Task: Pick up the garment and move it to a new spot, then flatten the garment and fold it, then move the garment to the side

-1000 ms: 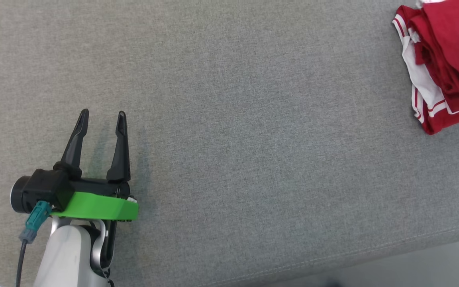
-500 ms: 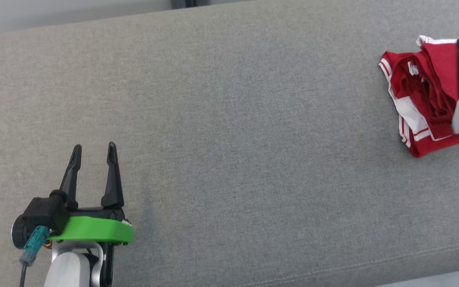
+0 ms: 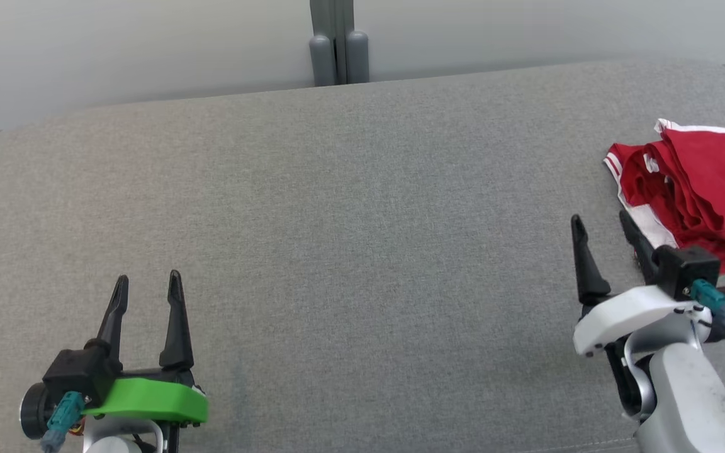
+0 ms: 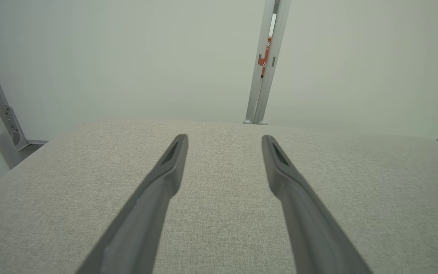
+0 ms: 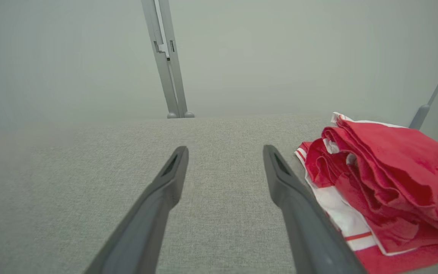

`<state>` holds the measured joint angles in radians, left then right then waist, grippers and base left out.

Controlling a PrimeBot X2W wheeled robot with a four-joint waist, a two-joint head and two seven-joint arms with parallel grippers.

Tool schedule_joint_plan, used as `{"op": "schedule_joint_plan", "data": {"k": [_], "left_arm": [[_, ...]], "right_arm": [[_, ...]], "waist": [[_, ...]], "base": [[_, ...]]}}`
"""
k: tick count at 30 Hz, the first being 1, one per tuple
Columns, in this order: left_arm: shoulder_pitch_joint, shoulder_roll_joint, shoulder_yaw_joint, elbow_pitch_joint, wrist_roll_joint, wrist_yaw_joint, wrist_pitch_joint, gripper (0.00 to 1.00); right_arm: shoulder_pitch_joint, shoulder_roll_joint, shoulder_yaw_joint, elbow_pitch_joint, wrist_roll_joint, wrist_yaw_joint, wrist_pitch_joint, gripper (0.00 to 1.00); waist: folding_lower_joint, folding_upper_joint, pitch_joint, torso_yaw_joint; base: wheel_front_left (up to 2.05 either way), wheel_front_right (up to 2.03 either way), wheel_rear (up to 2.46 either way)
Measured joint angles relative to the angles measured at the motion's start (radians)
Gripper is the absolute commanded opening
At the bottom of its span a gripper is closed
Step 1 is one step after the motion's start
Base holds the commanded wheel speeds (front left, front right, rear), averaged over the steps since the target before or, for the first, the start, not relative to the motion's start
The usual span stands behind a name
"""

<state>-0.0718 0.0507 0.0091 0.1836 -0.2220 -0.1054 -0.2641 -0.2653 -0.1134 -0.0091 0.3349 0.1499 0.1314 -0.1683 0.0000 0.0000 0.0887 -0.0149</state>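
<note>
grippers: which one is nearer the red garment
The right gripper, on the white mount: it stands right beside the garment, at its white-striped edge. The left gripper, on the green mount, is far across the grey cushion.

One red and white garment [image 3: 708, 189]. Two grippers, a left gripper [image 3: 148, 277] and a right gripper [image 3: 600, 219], each with two dark fingers [image 3: 177, 327], four altogether. One grey padded surface [image 3: 350, 220]. Several grey posts [image 3: 337, 44].

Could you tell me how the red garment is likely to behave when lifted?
The garment lies in loose folds, so it will probably droop and unfold when lifted. Its thin cloth looks light. Pushed across the woven cushion, it may bunch rather than slide.
</note>
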Motion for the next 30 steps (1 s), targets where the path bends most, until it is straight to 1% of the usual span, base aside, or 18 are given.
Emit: {"op": "schedule_joint_plan", "data": {"k": [3,7,15,21,30], "left_arm": [[0.014,0.000,0.000,0.016,0.000,0.001,0.000,1.00],[0.030,0.000,-0.007,0.031,0.000,0.004,0.000,1.00],[0.051,0.000,-0.020,0.038,-0.005,0.009,0.000,1.00],[0.051,0.000,-0.022,0.032,-0.004,0.006,0.000,1.00],[0.051,0.000,-0.024,0.026,-0.005,0.003,0.000,1.00]], "right_arm": [[0.032,0.027,0.000,0.012,0.007,0.000,-0.002,1.00],[0.052,0.044,-0.007,0.034,0.008,0.000,-0.007,1.00],[0.073,0.053,-0.030,0.047,0.005,0.000,-0.009,1.00],[0.075,0.057,-0.044,0.039,-0.004,0.000,-0.005,1.00],[0.076,0.062,-0.036,0.030,-0.003,0.000,-0.007,1.00]], "waist": [[0.0000,0.0000,-0.021,0.012],[-0.0001,0.0000,-0.042,0.025],[-0.0001,0.0000,-0.065,0.040],[-0.0001,0.0000,-0.057,0.039],[-0.0001,0.0000,-0.047,0.039]], "base": [[0.00,0.00,0.00],[0.00,0.00,0.00],[0.00,0.00,0.00],[0.00,0.00,0.00],[0.00,0.00,0.00]]}}
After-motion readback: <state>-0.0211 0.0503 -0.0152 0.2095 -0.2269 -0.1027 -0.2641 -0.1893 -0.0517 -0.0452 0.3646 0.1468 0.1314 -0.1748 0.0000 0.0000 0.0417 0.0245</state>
